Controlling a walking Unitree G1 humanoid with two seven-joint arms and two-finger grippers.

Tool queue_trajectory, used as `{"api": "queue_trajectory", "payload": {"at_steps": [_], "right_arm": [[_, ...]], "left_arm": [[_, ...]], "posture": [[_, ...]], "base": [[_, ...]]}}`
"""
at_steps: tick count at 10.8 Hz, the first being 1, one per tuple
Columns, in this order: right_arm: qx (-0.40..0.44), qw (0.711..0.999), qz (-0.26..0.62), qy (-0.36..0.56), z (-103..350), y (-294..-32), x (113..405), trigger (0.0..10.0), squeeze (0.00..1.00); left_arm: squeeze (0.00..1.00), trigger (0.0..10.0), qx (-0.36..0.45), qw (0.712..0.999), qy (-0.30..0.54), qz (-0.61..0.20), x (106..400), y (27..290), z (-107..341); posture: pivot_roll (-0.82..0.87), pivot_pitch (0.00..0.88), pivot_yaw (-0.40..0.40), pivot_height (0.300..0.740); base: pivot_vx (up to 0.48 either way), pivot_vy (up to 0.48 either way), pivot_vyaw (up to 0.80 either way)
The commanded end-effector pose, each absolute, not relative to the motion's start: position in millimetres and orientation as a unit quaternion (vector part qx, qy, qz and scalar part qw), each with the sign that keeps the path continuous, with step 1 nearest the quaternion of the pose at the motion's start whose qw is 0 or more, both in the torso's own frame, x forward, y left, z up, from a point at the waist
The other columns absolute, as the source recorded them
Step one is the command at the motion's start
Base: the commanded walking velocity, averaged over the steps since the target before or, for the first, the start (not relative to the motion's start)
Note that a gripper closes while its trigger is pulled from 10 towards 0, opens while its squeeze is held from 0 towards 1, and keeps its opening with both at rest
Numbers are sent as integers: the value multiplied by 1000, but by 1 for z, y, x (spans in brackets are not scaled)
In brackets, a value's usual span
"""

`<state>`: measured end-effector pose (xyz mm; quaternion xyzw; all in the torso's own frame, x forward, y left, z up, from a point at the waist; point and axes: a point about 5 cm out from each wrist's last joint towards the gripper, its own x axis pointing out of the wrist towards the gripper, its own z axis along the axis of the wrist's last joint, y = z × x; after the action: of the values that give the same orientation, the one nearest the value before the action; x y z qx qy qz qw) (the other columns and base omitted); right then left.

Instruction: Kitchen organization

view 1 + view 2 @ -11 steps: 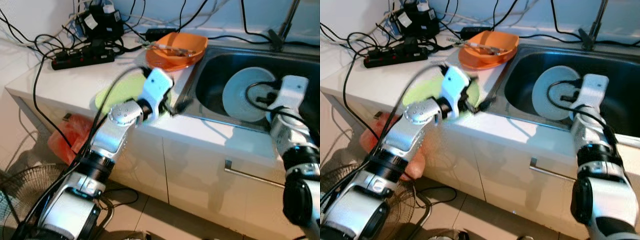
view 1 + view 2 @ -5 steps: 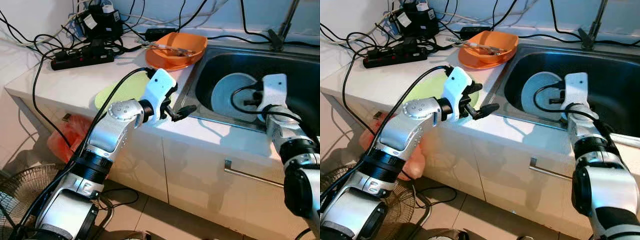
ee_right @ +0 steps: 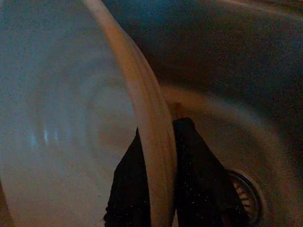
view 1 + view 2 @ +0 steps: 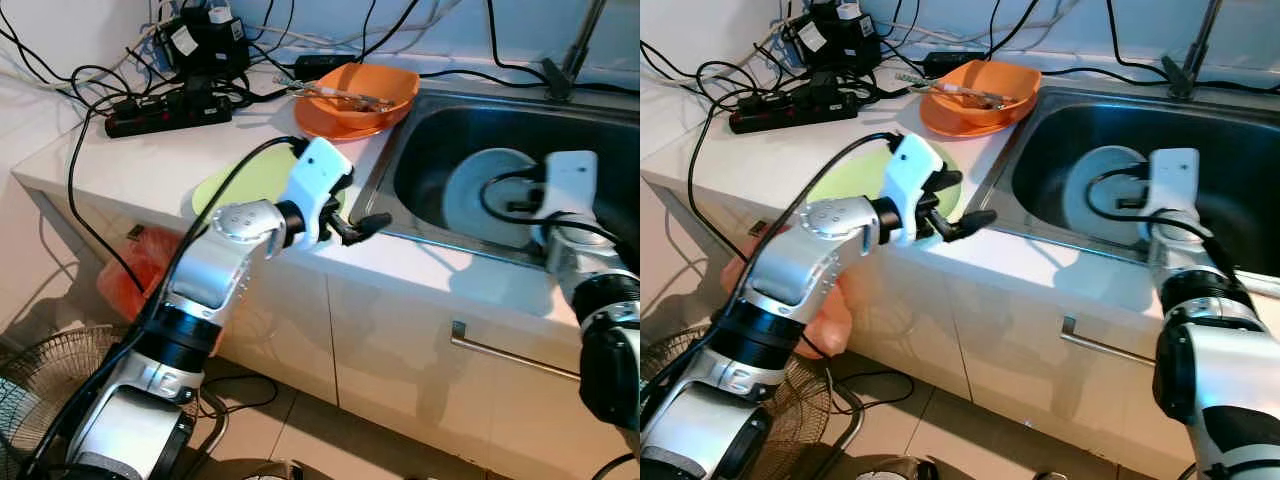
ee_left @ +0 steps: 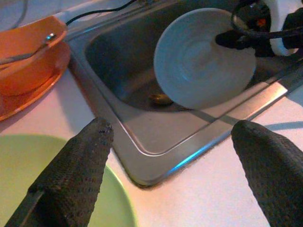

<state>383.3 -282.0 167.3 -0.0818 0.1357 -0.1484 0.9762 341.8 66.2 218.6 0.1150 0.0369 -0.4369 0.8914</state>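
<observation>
While the right pincer [image 3: 158, 189] pinches the white plate [image 4: 490, 195] by its rim in the sink [image 4: 420, 130], that stiff, slippery, breakable plate looks best gripped there; the left pincer [image 5: 175, 156] hovers spread.

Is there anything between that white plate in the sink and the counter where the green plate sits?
The left gripper hovers open over the sink's rim, between the white plate held by the right gripper and the green plate.

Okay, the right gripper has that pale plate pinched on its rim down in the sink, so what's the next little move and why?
Probably lift the pale plate up over the sink rim toward the counter. The right gripper is shut on its edge, with the plate tilted up off the basin. The left gripper hovers open over the counter edge beside the green plate, perhaps ready to help.
</observation>
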Motion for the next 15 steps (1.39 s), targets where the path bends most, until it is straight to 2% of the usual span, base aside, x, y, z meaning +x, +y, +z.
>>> {"api": "queue_trajectory", "payload": {"at_steps": [1, 2, 6, 9, 12, 13, 14, 15], "right_arm": [[-70, 979, -152, 119, 175, -281, 386, 10000, 0], [-61, 979, -154, 118, 174, -281, 386, 10000, 1000], [-41, 978, -163, 124, 168, -285, 382, 10000, 1000], [-29, 978, -166, 120, 169, -287, 382, 10000, 1000], [-27, 993, -94, 62, 186, -259, 395, 10000, 1000], [-27, 998, -55, 26, 192, -241, 398, 10000, 1000], [-34, 999, -28, -13, 198, -228, 399, 10000, 1000], [-45, 996, 4, -73, 208, -208, 394, 10000, 804]], "left_arm": [[875, 10000, 105, 894, 40, -433, 340, 72, 220], [835, 10000, 97, 896, 43, -432, 340, 74, 219], [765, 10000, 88, 896, 47, -432, 339, 72, 218], [749, 10000, 87, 898, 48, -429, 339, 75, 219], [784, 10000, 98, 933, -4, -347, 340, 93, 223], [753, 10000, 62, 950, -37, -303, 340, 101, 227], [400, 10000, 58, 958, -63, -274, 339, 107, 229], [0, 10000, 56, 965, -99, -235, 336, 115, 232]], "posture": [[198, 82, 98, 740], [195, 84, 100, 740], [184, 85, 102, 740], [182, 80, 105, 740], [161, 71, 98, 740], [157, 69, 96, 740], [151, 66, 96, 740], [143, 62, 94, 740]], "base": [[0, 0, 0], [0, 0, 0], [0, 0, 0], [0, 0, 0], [0, 0, 0], [0, 0, 0], [0, 0, 0], [0, 0, 0]]}}
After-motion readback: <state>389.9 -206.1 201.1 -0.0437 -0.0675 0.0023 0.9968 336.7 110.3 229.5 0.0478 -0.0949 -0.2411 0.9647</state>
